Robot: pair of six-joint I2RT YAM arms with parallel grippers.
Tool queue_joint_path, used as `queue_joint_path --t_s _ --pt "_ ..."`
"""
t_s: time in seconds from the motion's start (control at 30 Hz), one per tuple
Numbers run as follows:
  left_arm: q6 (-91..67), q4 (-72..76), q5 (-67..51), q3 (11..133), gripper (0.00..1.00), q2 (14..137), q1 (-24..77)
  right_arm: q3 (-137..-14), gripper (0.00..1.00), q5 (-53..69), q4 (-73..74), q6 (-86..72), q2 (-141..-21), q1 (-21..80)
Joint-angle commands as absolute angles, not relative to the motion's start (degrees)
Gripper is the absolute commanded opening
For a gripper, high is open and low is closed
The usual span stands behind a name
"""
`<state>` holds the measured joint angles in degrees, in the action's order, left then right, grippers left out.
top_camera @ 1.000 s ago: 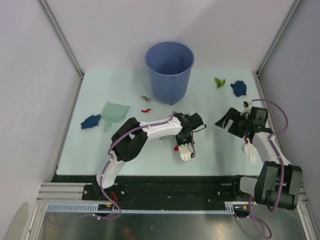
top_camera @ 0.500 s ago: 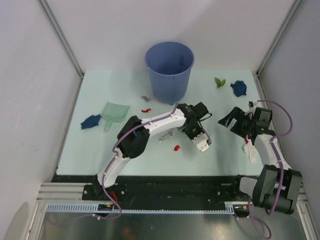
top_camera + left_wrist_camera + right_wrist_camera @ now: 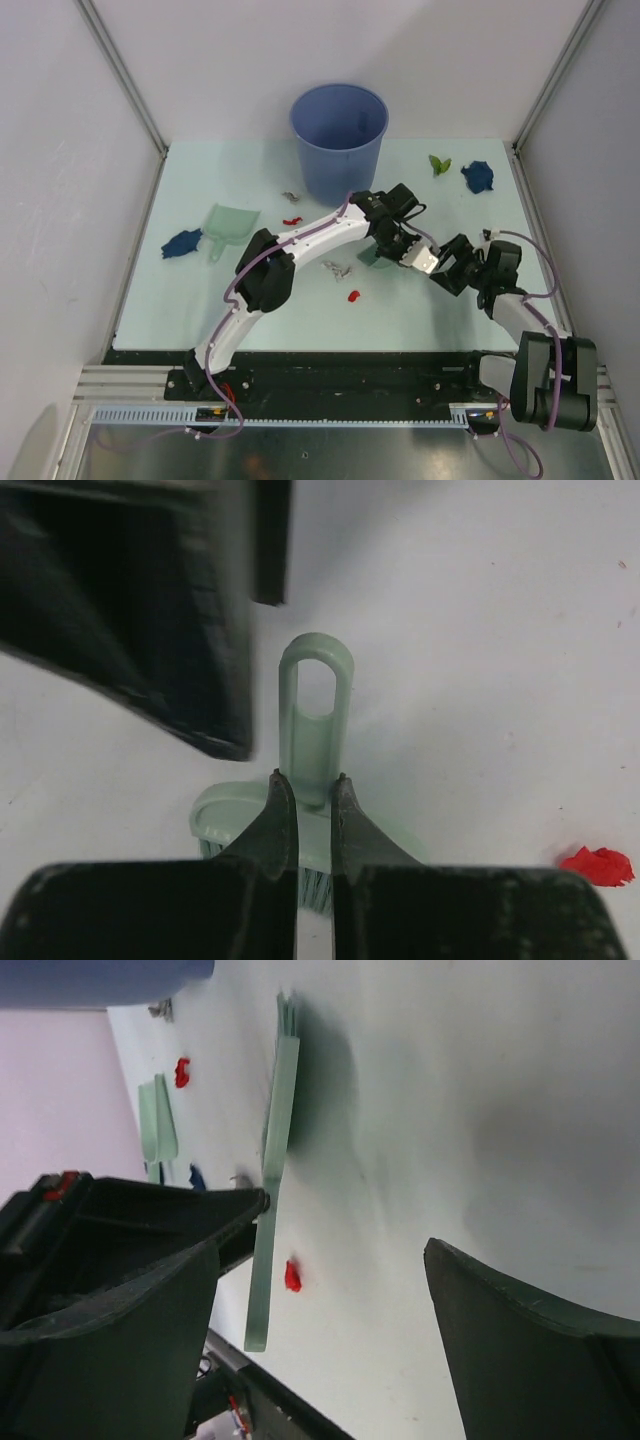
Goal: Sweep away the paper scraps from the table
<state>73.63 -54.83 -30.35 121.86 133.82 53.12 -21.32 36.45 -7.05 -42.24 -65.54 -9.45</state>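
No text, label, brand or number can be read in any view — not on the table (image 3: pixel 230 170), nor elsewhere.

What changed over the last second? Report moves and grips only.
The left gripper swung right, away from the red scrap, and is now shut on the brush handle. The right gripper, open, moved inward to meet it. Bucket, dustpan and visible paper scraps stayed put.
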Motion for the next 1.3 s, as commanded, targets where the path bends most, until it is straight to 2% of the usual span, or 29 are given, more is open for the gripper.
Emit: queue_joint_path --t_s 0.0,0.17,0.37,0.57,0.7,0.73,0.83,0.87,0.97,1.07,1.1,1.13,1.17,1.27 --pt "68.8 -54.2 -33.9 125.9 0.00 134.2 53.0 -17.5 0.84 35.4 -15.1 -51.3 -61.2 -6.6" --pt "69.2 -53.9 -33.8 125.7 0.00 134.5 53.0 -14.9 0.73 31.7 -16.0 -53.9 -57.5 -6.1" --pt "69.2 -53.5 -34.4 125.9 0.00 134.3 53.0 -15.2 0.58 34.3 -24.5 -56.9 -63.6 -4.7" --pt "68.8 -53.2 -33.8 126.1 0.00 134.6 53.0 -15.7 0.56 34.2 -29.2 -59.0 -67.8 -1.5" --pt "68.2 -53.0 -33.3 126.4 0.00 135.0 53.0 -15.8 0.46 33.9 -29.1 -58.9 -67.8 -1.3" --pt "68.2 -52.9 -33.2 126.3 0.00 135.0 53.0 -15.9 0.42 34.2 -29.1 -59.0 -67.8 -1.3" --pt "67.9 -52.6 -33.2 127.0 0.00 135.2 53.0 -16.1 0.21 34.6 -28.9 -58.2 -67.9 -1.2" --pt "67.7 -52.6 -33.1 127.3 0.00 135.3 53.0 -16.3 0.02 34.5 -28.5 -57.8 -68.0 -1.2" --pt "65.0 -52.4 -33.0 129.2 0.01 135.4 53.0 -17.0 0.00 34.5 -26.7 -55.7 -67.9 -2.0" --pt "60.0 -52.4 -31.6 131.0 0.45 134.0 53.0 -19.4 0.00 33.8 -21.2 -52.7 -65.4 -3.1" --pt "57.7 -52.4 -30.9 131.2 0.71 133.3 53.0 -20.4 0.00 33.1 -16.7 -50.3 -64.4 -3.3" --pt "56.7 -52.3 -29.7 131.4 0.86 132.5 53.0 -21.4 0.00 31.0 -14.3 -48.6 -62.2 -3.3" --pt "54.3 -52.3 -29.0 131.5 0.96 130.5 53.0 -24.2 0.00 29.9 -9.2 -47.0 -61.3 -3.3" --pt "47.8 -52.2 -26.6 131.7 1.00 125.7 53.0 -30.7 0.00 25.9 -0.3 -40.7 -58.4 -3.2"
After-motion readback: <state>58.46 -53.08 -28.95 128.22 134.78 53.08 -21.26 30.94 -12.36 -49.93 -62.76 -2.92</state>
